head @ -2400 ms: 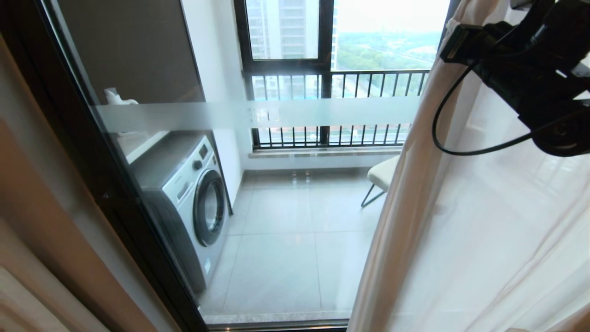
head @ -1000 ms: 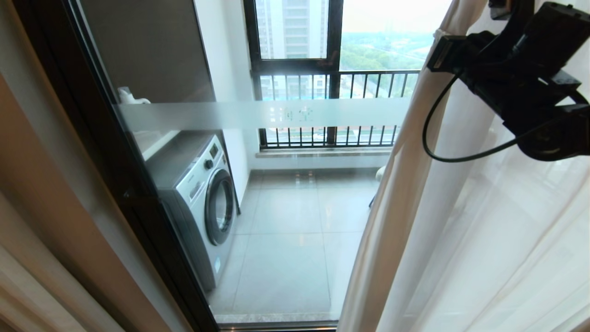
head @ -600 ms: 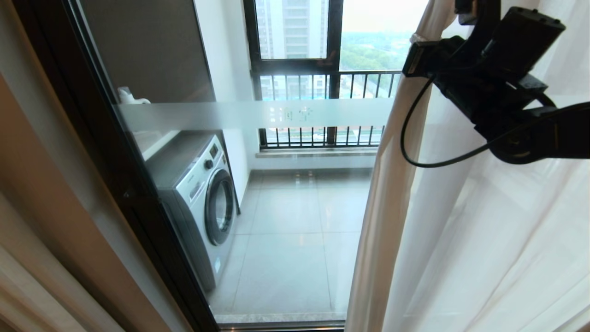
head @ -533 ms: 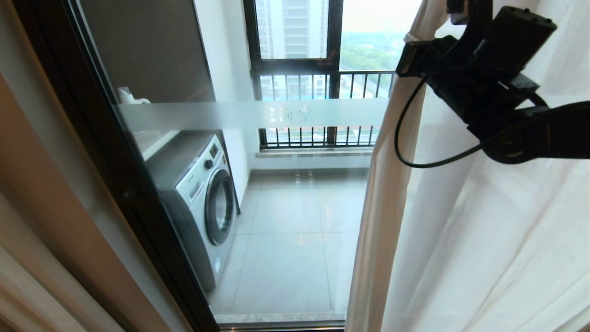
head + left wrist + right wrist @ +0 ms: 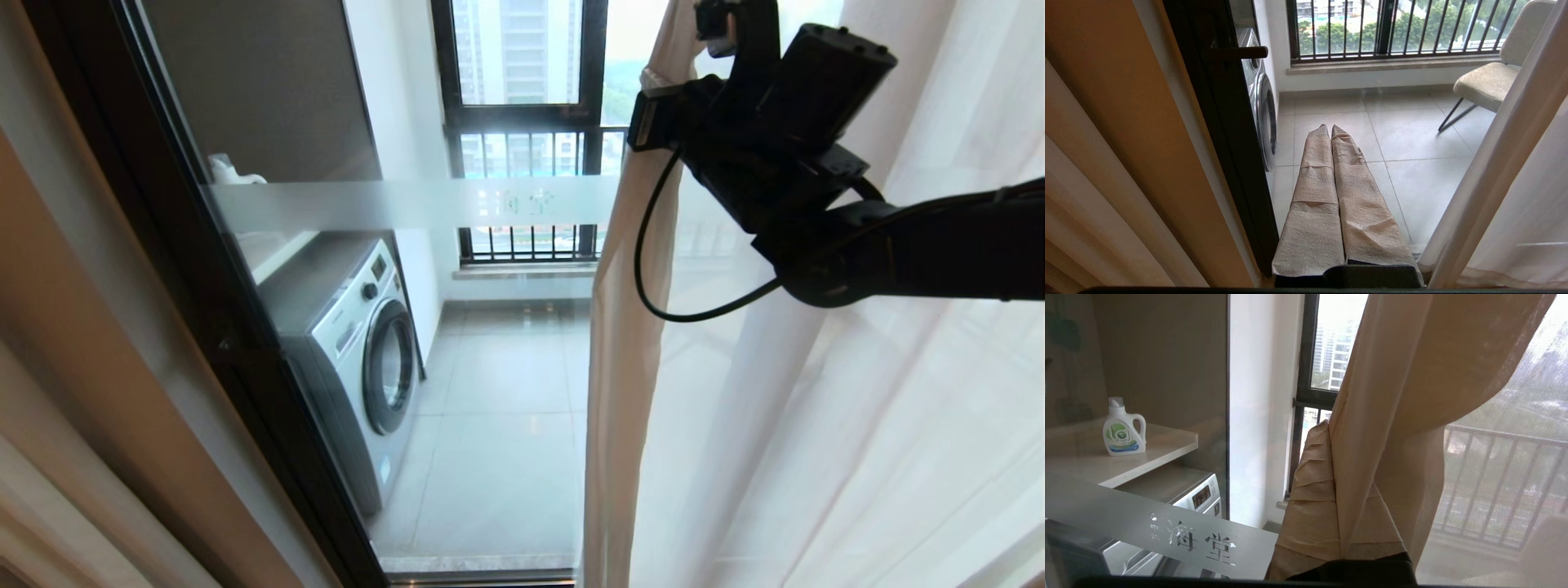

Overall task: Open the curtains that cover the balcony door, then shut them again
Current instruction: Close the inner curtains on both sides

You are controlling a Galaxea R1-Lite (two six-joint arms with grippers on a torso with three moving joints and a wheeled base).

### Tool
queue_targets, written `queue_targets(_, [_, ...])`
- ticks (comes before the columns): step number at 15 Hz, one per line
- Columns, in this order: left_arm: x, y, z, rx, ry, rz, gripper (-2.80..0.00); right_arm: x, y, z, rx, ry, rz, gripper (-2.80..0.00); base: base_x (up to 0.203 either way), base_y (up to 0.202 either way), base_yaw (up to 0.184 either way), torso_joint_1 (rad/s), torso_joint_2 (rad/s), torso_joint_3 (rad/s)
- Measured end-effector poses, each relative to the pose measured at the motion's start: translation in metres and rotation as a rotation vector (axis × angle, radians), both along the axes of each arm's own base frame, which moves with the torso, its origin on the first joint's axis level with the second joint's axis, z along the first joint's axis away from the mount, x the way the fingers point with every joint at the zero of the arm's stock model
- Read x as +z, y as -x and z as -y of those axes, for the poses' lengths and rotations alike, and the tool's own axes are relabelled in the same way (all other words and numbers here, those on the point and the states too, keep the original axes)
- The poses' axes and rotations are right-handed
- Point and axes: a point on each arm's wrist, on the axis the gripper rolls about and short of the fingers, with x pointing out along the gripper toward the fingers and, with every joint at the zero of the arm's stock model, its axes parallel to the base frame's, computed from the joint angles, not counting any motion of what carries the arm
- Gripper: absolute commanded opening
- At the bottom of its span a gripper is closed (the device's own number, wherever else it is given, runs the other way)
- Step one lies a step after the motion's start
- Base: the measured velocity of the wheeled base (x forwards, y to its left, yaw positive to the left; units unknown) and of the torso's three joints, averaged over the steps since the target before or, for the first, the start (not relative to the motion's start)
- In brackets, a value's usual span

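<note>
Bright daylight through window [image 5: 522,53]; sky overexposed; indoor wall [image 5: 73,343] dim; wide-angle edge distortion.

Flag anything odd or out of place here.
Nothing stands out. The right gripper is shut on the sheer curtain edge in front of the balcony door; washing machine and detergent bottle stand upright.

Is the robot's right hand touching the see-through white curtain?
Touching. The right wrist view shows the right hand shut on the sheer white curtain's edge.

Black arm [image 5: 939,253]; looping black cable [image 5: 653,245]
</note>
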Motion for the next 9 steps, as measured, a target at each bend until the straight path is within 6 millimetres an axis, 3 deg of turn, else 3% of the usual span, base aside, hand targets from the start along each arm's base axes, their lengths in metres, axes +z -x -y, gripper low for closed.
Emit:
queue_targets(4, [0.0, 0.0, 0.0, 0.0, 0.0, 0.0, -2.8, 0.0, 0.0, 0.001, -0.017, -0.006, -0.005, -2.8, 0.0, 0.0, 0.0, 0.0, 0.0, 0.0])
queue_targets(9, [0.0, 0.0, 0.0, 0.0, 0.0, 0.0, -2.8, 0.01, -0.009, 0.038, -0.102, -0.016, 0.003, -2.8, 0.0, 0.0, 0.0, 0.0, 0.0, 0.0])
